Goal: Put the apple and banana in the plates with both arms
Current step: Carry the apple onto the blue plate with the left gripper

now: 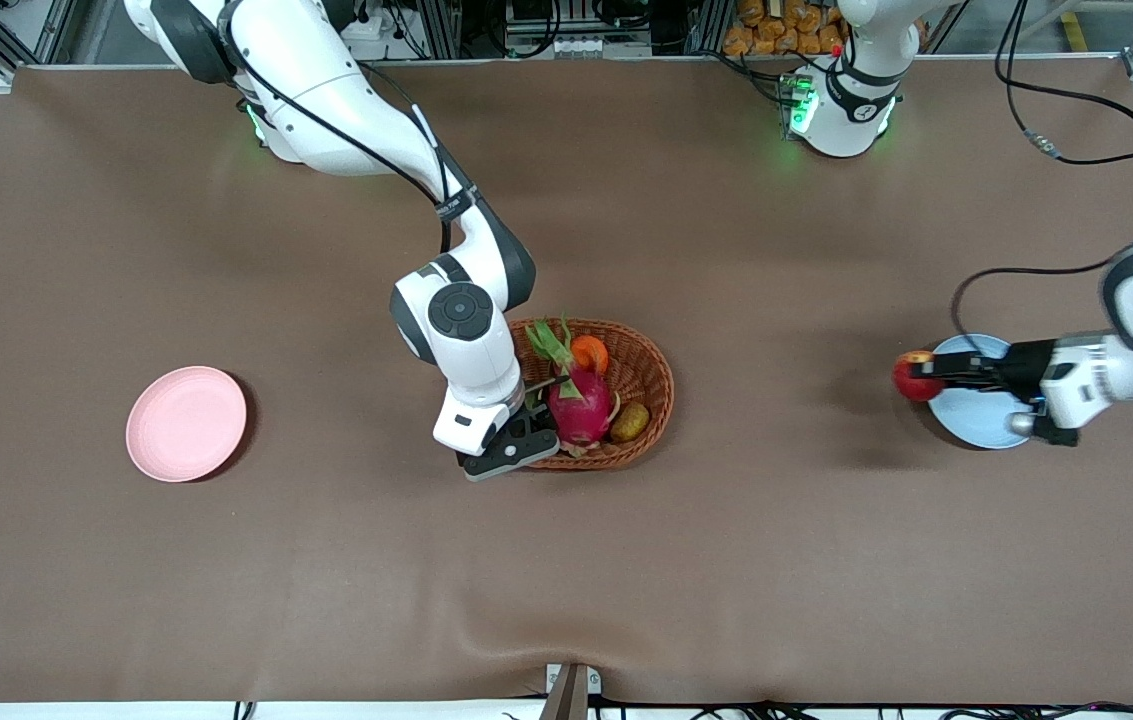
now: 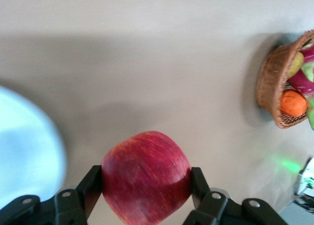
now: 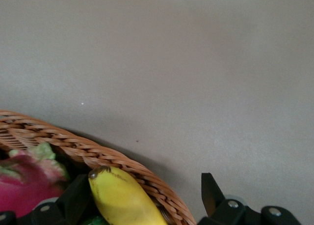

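Note:
My left gripper is shut on the red apple, one finger on each side of it. It holds the apple in the air over the cloth, at the rim of the light blue plate on the basket's side. My right gripper is low at the woven basket's rim and open. Its fingers straddle the rim and the yellow banana, whose dark tip lies close to one finger. In the front view the banana is hidden under this gripper. The pink plate lies bare toward the right arm's end.
The oval brown basket stands mid-table and holds a pink dragon fruit, a small orange fruit and a small brown-green fruit. Brown cloth covers the table. It lies flat near the front edge.

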Controlling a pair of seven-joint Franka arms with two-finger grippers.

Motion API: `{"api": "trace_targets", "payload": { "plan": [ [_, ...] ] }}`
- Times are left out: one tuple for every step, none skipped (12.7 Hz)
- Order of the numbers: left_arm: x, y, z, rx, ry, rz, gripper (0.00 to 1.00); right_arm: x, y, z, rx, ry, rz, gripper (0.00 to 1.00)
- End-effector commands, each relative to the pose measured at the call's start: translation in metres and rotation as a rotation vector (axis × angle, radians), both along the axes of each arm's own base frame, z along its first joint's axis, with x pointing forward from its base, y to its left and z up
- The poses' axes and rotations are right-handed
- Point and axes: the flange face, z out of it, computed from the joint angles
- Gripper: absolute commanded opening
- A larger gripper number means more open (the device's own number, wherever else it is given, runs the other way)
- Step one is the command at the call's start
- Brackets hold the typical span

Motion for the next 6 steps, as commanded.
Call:
{"api": "trace_targets", "payload": {
  "plan": [
    [0.003,0.046,-0.034,-0.125,0.035,0.065,0.15,-0.007,0.004,-0.003,-0.012,-0.006,-0.064,1.0],
    [-0.003,0.069,-0.046,-0.182,0.061,0.136,0.15,-0.007,0.004,-0.003,-0.01,-0.005,-0.07,1.0],
    [-0.006,0.08,-0.047,-0.218,0.094,0.17,0.15,-0.007,0.004,-0.003,-0.01,-0.005,-0.07,1.0],
    [-0.008,0.092,-0.046,-0.221,0.129,0.205,0.15,-0.007,0.004,-0.004,-0.011,-0.004,-0.072,1.0],
    [-0.016,0.108,-0.048,-0.228,0.167,0.256,0.15,-0.009,0.005,-0.006,-0.014,0.001,-0.071,1.0],
    [-0.019,0.114,-0.055,-0.23,0.205,0.295,0.15,-0.014,0.008,-0.008,-0.015,0.006,-0.073,1.0]
  ]
}}
